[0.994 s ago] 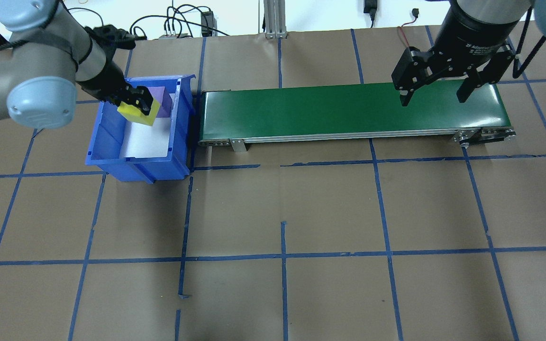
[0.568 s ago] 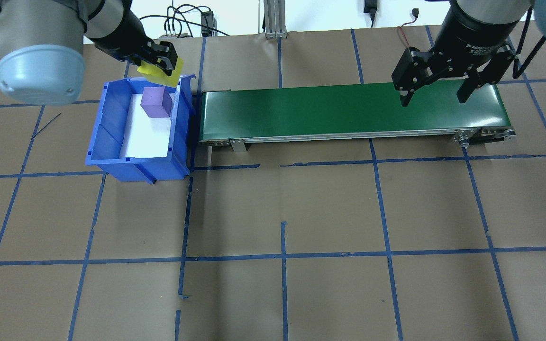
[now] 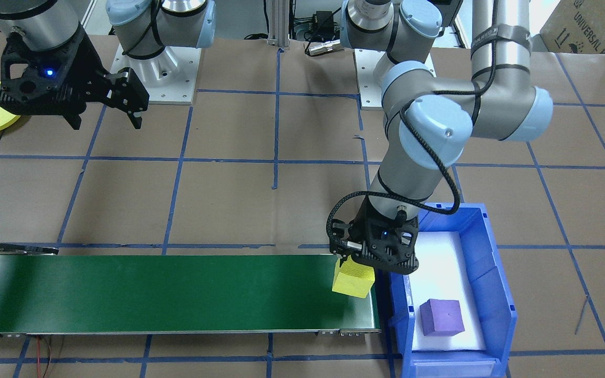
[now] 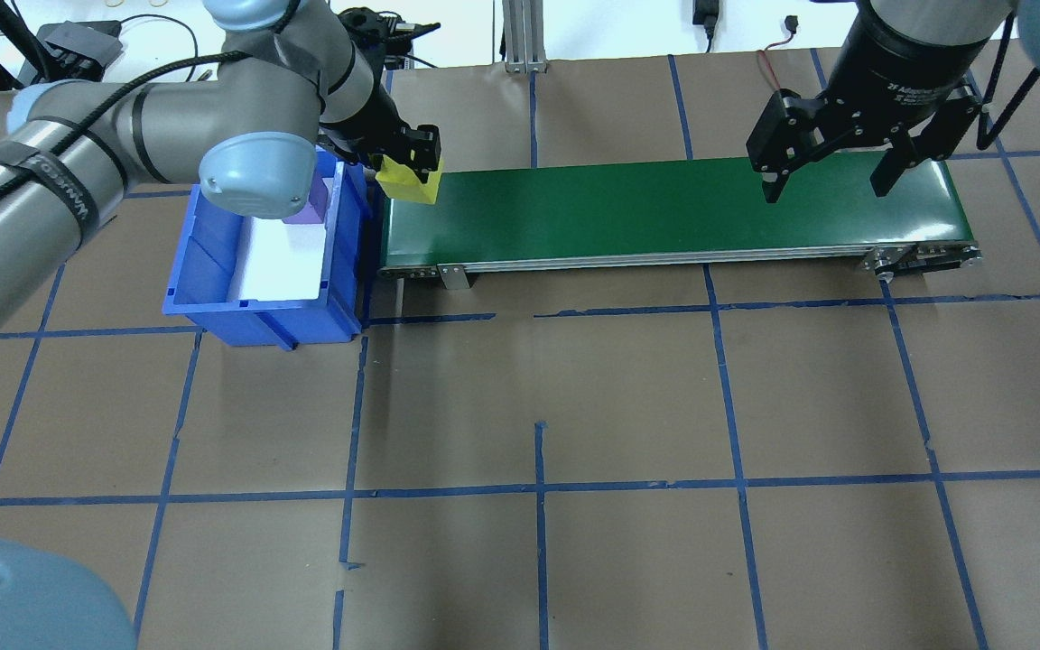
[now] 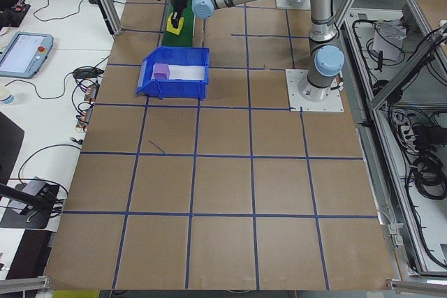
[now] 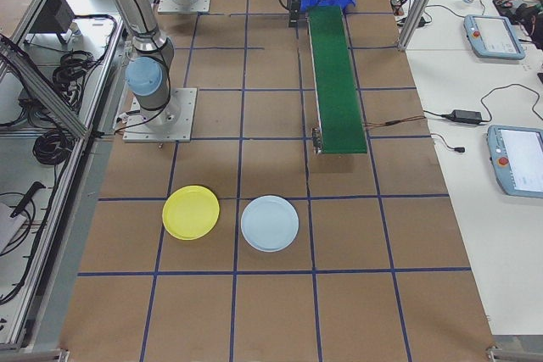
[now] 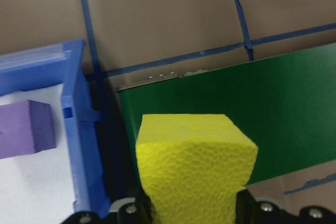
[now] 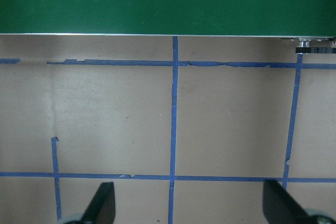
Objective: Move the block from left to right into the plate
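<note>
Overhead exterior shows the left gripper clamped on the yellow block over the green conveyor belt's end beside the blue bin. Released off-centre, the block could tip into the gap or off the belt's edge. The right gripper waits wide open at the far end. Brown paper with blue tape covers the tabletop; 2 plates sit near the right end.
</note>
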